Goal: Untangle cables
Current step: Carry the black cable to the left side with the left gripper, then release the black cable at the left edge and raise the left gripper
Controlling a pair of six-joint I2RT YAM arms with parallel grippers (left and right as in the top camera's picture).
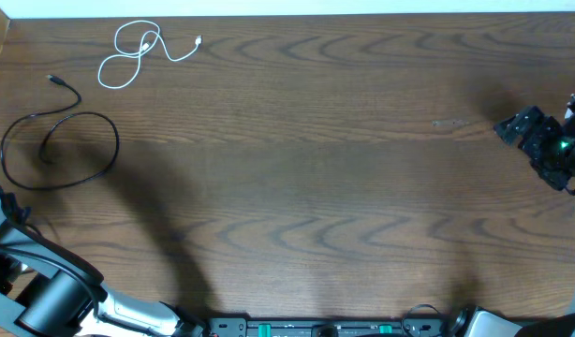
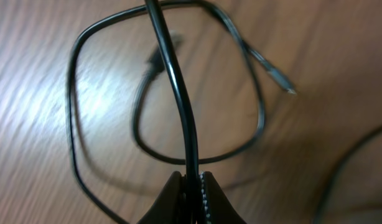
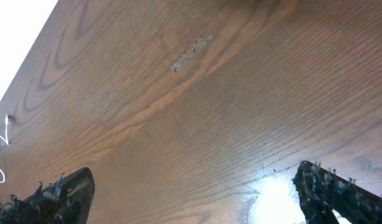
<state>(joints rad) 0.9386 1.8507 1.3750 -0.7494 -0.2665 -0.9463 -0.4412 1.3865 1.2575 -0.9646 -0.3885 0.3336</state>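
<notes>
The left gripper (image 2: 191, 182) is closed on a pinched black cable (image 2: 178, 93). The cable is clamped between the fingertips and runs straight away from them, leaving the wrist view at the top. Below it, a black loop (image 2: 71, 74) lies flat on the counter (image 2: 41, 155), with one plug end (image 2: 284, 84) pointing outward. It cannot be determined whether the pinched length belongs to this loop.

In the overhead view the black loop (image 1: 115, 145) lies against the left edge of the counter (image 1: 316, 187), about midway along it. The left arm (image 1: 53, 290) occupies the near-left corner.

The white cable (image 1: 130, 58) lies in loose coils at the far-left corner, separate from the black loop. One plug end points toward the far edge.

The right gripper (image 1: 506, 129) is positioned at the right edge. In its wrist view the right gripper (image 3: 197, 193) is spread wide and holds nothing, with its fingers (image 3: 66, 193) above bare wood. A pale scuff mark (image 3: 191, 53) lies ahead of it.
</notes>
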